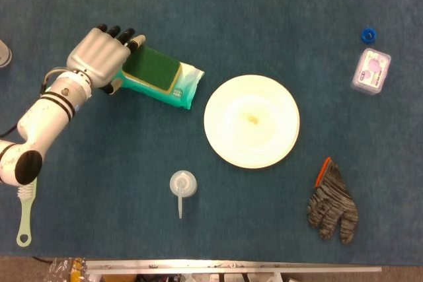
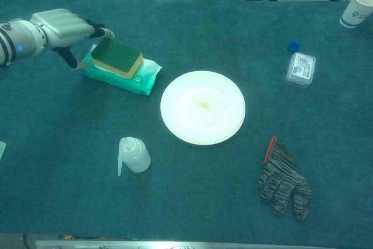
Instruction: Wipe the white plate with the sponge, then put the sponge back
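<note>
Sponge (image 1: 151, 69), green on top with a yellow underside, lies on a teal wipes pack (image 1: 165, 83) toward the left of the blue surface (image 1: 218, 11), tilted along the pack's slant. The left hand (image 1: 99, 56) sits at the sponge's left end, palm down, its dark-tipped fingers (image 1: 123, 34) reaching over the far left corner of the sponge while the thumb (image 2: 70, 58) hangs down beside the near left edge of the pack; the fingers are spread around the sponge's end with nothing closed in them, and whether the tips actually touch the sponge cannot be told from either view. The right hand does not appear in either view. The white plate (image 1: 252, 121) lies flat just right of the pack and apart from it, with a small yellowish smear (image 1: 252, 119) near its middle. Nearer the robot, a clear squeeze bottle (image 1: 182, 187) stands with its nozzle pointing toward the near edge. A striped grey work glove (image 1: 332, 205) with an orange cuff edge lies at the near right. At the far right sit a small clear plastic box (image 1: 371, 70) and a blue cap (image 1: 368, 34) just beyond it. A pale green brush (image 1: 25, 207) lies at the near left, and a paper cup (image 2: 356, 7) stands at the far right corner in the chest view.
</note>
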Robot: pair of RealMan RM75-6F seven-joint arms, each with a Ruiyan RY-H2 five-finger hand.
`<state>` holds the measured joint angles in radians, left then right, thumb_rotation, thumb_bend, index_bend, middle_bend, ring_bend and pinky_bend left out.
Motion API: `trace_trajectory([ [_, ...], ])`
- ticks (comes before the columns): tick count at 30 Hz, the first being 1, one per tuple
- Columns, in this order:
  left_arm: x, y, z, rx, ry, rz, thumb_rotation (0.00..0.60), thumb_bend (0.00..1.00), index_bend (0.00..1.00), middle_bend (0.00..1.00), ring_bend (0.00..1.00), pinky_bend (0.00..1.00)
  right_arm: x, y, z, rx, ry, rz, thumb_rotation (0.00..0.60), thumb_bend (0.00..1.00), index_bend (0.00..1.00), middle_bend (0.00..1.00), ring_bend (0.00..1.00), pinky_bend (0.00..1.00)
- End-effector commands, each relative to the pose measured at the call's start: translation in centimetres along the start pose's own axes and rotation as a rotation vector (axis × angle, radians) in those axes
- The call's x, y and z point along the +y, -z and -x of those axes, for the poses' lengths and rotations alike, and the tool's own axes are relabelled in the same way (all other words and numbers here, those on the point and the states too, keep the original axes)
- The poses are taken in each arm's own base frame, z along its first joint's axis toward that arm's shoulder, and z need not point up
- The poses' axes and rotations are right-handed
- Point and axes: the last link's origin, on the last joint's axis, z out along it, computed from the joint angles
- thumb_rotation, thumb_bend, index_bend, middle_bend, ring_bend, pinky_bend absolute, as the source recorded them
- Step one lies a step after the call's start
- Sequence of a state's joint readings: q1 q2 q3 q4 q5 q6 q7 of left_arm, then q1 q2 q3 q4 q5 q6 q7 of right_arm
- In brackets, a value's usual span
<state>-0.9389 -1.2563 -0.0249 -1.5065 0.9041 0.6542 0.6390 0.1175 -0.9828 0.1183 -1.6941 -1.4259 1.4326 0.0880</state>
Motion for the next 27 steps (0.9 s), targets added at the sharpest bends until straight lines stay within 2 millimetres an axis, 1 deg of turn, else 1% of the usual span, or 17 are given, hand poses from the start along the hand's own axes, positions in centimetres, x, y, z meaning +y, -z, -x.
trace_trajectory([
  [1,0.2,-0.2,-0.1,-0.001,0.002,0.002,0.479,0.36,0.05,0.06,0.11,0.17,0.1,0.0,0.0,0.0,0.001,0.003,0.563,0.21,0.39,0.37,0.31,0.44],
  [6,0.5,-0.4,-0.4,0.004,-0.006,0.005,0.472,0.36,0.11,0.08,0.11,0.17,0.2,0.1,-0.1,0.001,0.0,0.007,0.563,0.21,0.39,0.37,0.31,0.44],
  [13,0.5,-0.6,-0.3,-0.002,-0.002,0.002,0.484,0.36,0.17,0.09,0.11,0.17,0.3,0.2,-0.2,0.004,0.0,0.01,0.563,0.21,0.39,0.37,0.31,0.44],
  [18,0.4,-0.8,-0.5,0.014,0.018,-0.006,0.482,0.36,0.27,0.13,0.13,0.17,0.3,0.2,-0.3,0.008,-0.002,0.011,0.563,0.21,0.39,0.37,0.31,0.44],
  [21,0.2,-0.6,-0.7,0.022,0.027,-0.012,0.483,0.36,0.28,0.16,0.14,0.17,0.3,0.2,-0.2,0.007,-0.003,0.014,0.566,0.21,0.39,0.37,0.31,0.44],
  [24,0.1,-0.2,-0.9,0.03,0.053,-0.02,0.476,0.36,0.31,0.2,0.15,0.17,0.3,0.2,-0.2,0.008,-0.007,0.014,0.565,0.21,0.39,0.37,0.31,0.44],
  [27,-0.3,0.5,-1.0,0.029,0.063,-0.034,0.477,0.36,0.33,0.24,0.17,0.18,0.4,0.1,-0.1,0.007,-0.01,0.011,0.565,0.21,0.39,0.37,0.31,0.44],
])
